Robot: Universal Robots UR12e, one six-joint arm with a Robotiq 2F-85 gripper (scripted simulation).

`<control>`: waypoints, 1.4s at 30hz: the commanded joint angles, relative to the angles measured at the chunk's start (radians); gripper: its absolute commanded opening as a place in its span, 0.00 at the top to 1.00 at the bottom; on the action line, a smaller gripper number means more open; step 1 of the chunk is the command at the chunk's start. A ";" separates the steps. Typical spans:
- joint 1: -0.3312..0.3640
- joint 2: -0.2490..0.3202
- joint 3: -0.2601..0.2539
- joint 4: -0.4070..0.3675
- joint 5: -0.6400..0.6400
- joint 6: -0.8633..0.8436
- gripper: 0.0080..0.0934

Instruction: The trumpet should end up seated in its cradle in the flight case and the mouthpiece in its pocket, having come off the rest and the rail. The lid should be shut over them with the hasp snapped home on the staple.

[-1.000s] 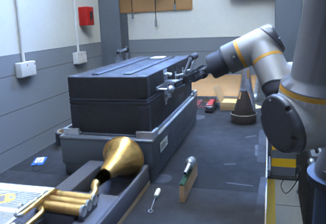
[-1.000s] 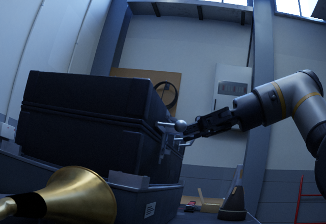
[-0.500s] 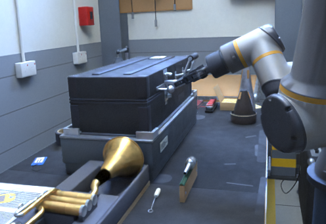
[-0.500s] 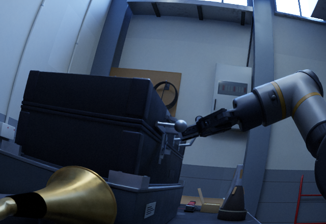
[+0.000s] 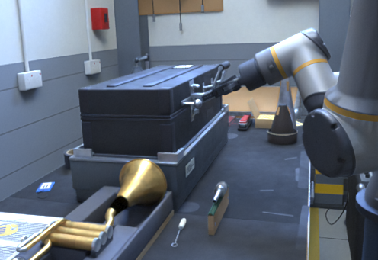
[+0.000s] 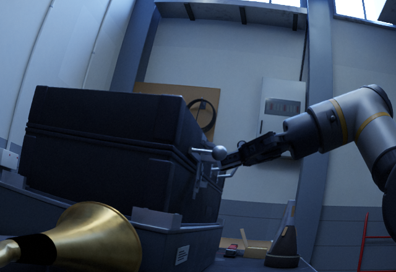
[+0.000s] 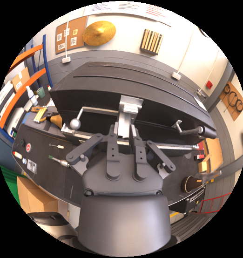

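The brass trumpet (image 5: 95,212) lies on its grey rest in front of the closed black flight case (image 5: 148,106), apart from it. Its bell (image 6: 92,234) points toward the case. The silver mouthpiece (image 5: 220,191) sits on a small wooden rail (image 5: 218,211) on the bench, right of the trumpet. The case lid is down. A silver hasp (image 7: 125,118) hangs on the case's front face, beside a ball-ended lever (image 6: 219,153). My gripper (image 7: 124,131) reaches in level from the right at the case front. It is closed on the hasp.
A grey tray (image 5: 190,155) holds the flight case on the bench. A dark cone-shaped mute (image 5: 282,127) stands on the far right. A small brush (image 5: 179,231) lies near the rail. Small boxes (image 5: 263,119) sit beyond the case.
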 commanded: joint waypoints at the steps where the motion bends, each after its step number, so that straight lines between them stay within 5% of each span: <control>1: 0.000 0.000 -0.001 0.001 0.000 0.000 1.00; 32: 0.001 -0.007 -0.002 0.011 -0.002 -0.001 1.00; 42: 0.015 -0.075 -0.018 0.129 -0.031 -0.020 1.00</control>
